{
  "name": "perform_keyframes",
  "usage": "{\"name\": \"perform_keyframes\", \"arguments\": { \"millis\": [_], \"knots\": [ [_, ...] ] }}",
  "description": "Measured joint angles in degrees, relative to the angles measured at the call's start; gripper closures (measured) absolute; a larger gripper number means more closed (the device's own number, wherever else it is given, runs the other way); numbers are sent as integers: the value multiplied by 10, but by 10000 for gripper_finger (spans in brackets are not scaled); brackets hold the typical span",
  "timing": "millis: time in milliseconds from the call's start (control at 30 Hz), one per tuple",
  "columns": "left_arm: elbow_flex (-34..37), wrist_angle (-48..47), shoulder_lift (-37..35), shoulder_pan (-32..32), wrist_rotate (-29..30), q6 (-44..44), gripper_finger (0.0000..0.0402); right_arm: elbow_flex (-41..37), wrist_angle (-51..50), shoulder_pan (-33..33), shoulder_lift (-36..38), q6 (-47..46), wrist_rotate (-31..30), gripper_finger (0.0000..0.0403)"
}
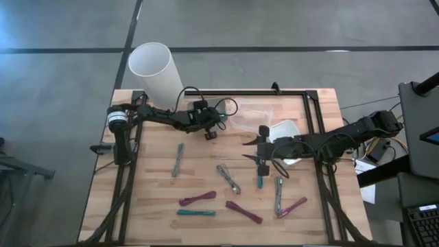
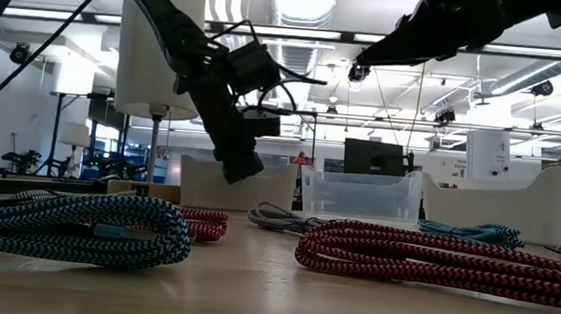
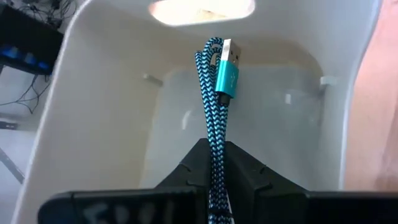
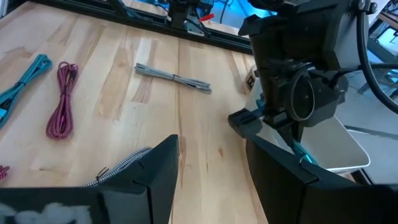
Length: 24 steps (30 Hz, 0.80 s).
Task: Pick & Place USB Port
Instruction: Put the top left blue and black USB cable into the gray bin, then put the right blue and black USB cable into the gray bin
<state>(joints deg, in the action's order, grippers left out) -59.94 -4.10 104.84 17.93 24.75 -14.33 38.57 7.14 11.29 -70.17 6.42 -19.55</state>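
My left gripper (image 1: pixel 210 132) hangs at the table's far middle, shut on a teal braided USB cable (image 3: pixel 214 106). The cable's teal-and-silver plug (image 3: pixel 226 67) sticks out past the fingertips. A white bin (image 3: pixel 99 124) fills the left wrist view beyond the cable. In the low view the fingertips (image 2: pixel 243 166) stand just above a white bin's rim (image 2: pixel 238 186). My right gripper (image 4: pixel 211 180) hovers open over the table's right middle (image 1: pixel 252 151), with nothing between its fingers, and faces the left gripper (image 4: pixel 298 93). My left gripper pinches the teal cable between its two fingers, on a doubled stretch (image 3: pixel 216 163) below the plug end. The fingers slant downward from the table's left. The cable is lifted clear of the table. Its plug end points forward over the white bin, and a short piece (image 4: pixel 302 153) shows below the gripper.
Several coiled cables, grey (image 1: pixel 178 159), magenta (image 1: pixel 197 199) and teal (image 1: pixel 195 213), lie across the near half of the table. A clear bin (image 2: pixel 358 193) and another white bin (image 1: pixel 285 130) sit at the far right, and a tall white cylinder (image 1: pixel 154 68) at the far left.
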Motion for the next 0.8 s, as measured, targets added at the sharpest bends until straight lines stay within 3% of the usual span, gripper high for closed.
{"name": "perform_keyframes", "arguments": {
  "millis": [433, 800],
  "knots": [
    [-22, -28, 0, 1, 1, 15, 299, 0, -1, 0, 0, 0, 0, 218],
    [-102, -154, 0, -19, 12, 73, 268, 0, -1, 0, 0, -13, 0, 218]
  ]
}}
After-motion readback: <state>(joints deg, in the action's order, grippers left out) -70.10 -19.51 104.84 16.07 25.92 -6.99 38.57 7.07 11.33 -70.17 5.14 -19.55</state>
